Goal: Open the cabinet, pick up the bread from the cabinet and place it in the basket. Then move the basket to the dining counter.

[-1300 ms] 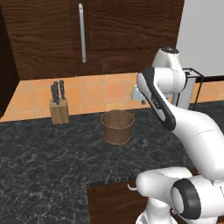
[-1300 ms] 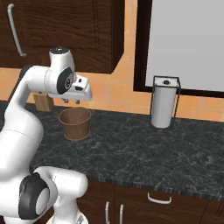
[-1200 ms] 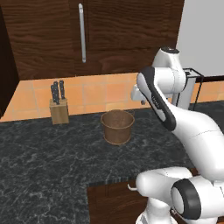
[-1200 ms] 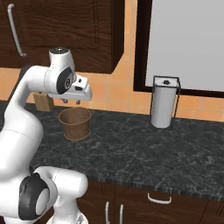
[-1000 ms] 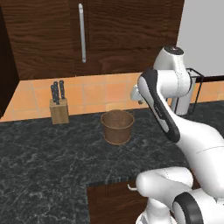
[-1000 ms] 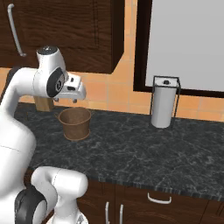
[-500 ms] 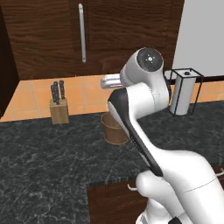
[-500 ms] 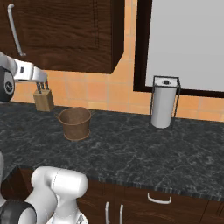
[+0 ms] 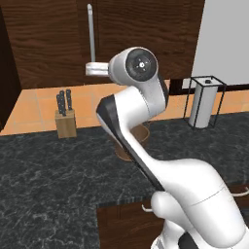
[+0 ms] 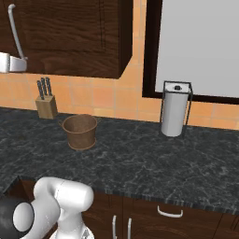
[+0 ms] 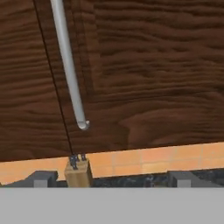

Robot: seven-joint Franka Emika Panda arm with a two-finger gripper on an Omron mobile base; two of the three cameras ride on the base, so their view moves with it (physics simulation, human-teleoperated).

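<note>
Hand (image 9: 90, 70) has been swung from the basket (image 10: 80, 131) up to the cabinet (image 11: 144, 70) handle (image 11: 68, 65), upper left, spread wide, nothing held.

No legible text anywhere

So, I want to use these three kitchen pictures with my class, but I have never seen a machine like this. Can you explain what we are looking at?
It is a white robot arm in a computer-drawn kitchen. Two pictures come from cameras behind it, left and right; the third looks out from its hand. The hand's gripper is open, holds nothing and is raised close to the silver handle of the dark wooden cabinet, whose door is shut. On the black marbled counter stand a round wooden basket, a knife block and a paper towel holder. The bread is presumably inside the cabinet.
</note>
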